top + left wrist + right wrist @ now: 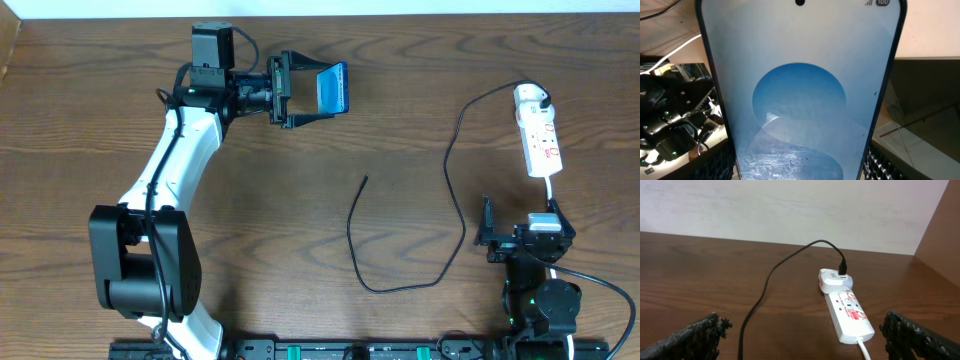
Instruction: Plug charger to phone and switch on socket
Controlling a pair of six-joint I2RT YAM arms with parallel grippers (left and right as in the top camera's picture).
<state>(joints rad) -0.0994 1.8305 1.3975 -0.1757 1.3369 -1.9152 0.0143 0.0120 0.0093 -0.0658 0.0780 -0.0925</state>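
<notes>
Blue phone (332,88) btwn L jaws

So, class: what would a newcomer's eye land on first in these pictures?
The bright blue phone, gripped in the left hand near the far edge of the table. Then the thin black charger, curling loose across mid-table to its white plug on the socket at far right.

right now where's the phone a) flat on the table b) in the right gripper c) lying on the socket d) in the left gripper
d: the left gripper is shut on the phone, while the right gripper is open and empty near the socket.
</notes>
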